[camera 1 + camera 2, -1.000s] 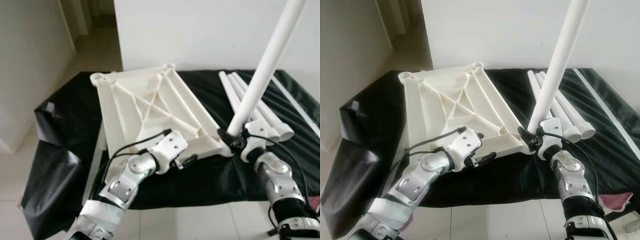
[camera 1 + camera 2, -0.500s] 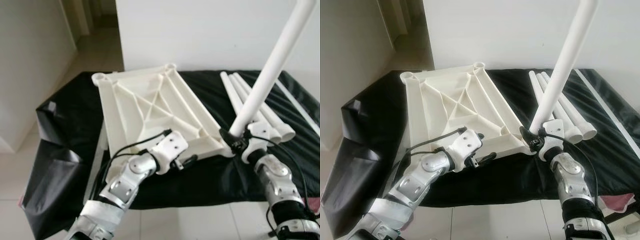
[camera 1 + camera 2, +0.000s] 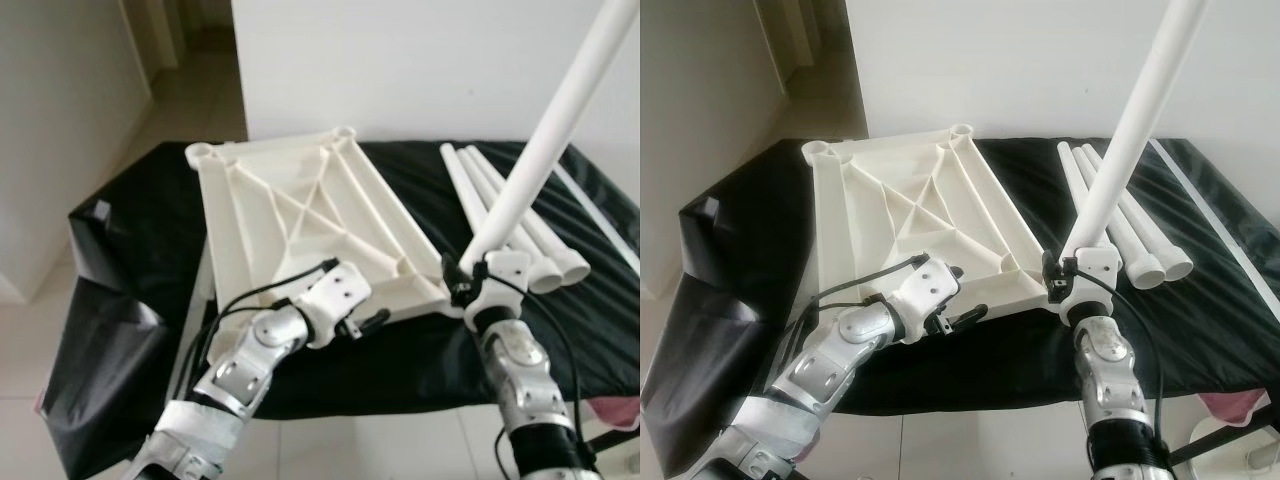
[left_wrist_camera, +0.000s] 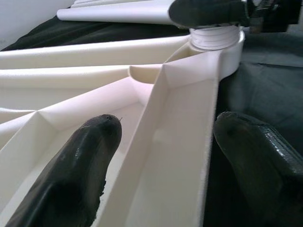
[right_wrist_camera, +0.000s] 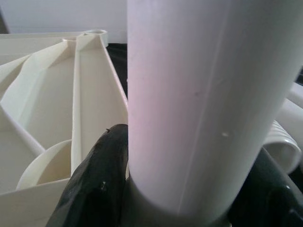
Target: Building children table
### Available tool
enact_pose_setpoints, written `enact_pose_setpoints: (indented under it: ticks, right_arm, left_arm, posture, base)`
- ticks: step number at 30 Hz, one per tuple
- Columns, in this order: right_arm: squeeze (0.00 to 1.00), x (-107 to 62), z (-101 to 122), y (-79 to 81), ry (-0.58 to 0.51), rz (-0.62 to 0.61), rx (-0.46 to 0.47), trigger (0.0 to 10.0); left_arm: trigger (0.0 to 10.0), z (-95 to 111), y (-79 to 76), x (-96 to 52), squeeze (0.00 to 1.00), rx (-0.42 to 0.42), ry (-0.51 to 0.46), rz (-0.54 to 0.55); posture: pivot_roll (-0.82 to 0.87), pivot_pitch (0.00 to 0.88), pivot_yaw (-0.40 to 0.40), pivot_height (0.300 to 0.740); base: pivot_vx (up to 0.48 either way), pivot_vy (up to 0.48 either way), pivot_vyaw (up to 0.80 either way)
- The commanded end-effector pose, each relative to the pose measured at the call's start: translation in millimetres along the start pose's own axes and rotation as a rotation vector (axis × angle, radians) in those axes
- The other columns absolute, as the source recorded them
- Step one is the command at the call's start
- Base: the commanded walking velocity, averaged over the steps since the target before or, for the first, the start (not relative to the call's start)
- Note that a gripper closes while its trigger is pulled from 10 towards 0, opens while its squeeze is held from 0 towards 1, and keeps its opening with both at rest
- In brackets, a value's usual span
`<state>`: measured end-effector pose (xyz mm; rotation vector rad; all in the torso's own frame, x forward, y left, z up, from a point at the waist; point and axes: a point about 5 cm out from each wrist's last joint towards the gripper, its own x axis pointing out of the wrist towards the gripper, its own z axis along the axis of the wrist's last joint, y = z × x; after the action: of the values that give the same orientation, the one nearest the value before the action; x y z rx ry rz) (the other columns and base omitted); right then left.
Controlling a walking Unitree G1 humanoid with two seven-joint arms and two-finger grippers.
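One tabletop (image 3: pixel 300 215), four legs (image 3: pixel 500 200) (one upright)

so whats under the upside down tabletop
The tabletop lies rib side up on a black cloth that spreads out past its edges. What the cloth covers cannot be seen, and the tabletop hides its own lower face.

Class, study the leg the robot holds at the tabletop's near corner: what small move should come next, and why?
Probably the right gripper should tip the table leg upright over the corner socket: it leans away while the left gripper straddles the tabletop edge.
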<state>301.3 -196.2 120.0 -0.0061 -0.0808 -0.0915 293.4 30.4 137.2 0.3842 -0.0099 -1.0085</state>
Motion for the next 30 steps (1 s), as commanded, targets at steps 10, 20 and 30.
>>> enact_pose_setpoints:
  ticks: [10, 20, 30]
  right_arm:
    - [0.00, -28.9, -11, 14.2, 0.078, -0.385, 0.062, 10.0]
    - [0.00, -29.0, -3, 31.1, 0.054, -0.264, 0.118, 10.0]
    - [1.00, -28.8, 1, 29.4, 0.047, -0.257, 0.111, 10.0]
  left_arm:
    - [10.0, -1, 3.5, -0.9, 0.00, -0.007, 0.009, -0.049]
    - [10.0, 1, 0.3, -0.2, 0.00, -0.005, -0.001, -0.066]
    - [10.0, 3, -3.7, 0.7, 0.00, -0.008, -0.012, -0.077]
  posture:
    - [0.01, 0.000, 0.000, 0.740]
    - [0.01, 0.000, 0.000, 0.740]
    - [0.01, 0.000, -0.002, 0.740]
  base:
    - [0.000, 0.000, 0.00]
    - [0.000, 0.000, 0.00]
    - [0.000, 0.000, 0.00]
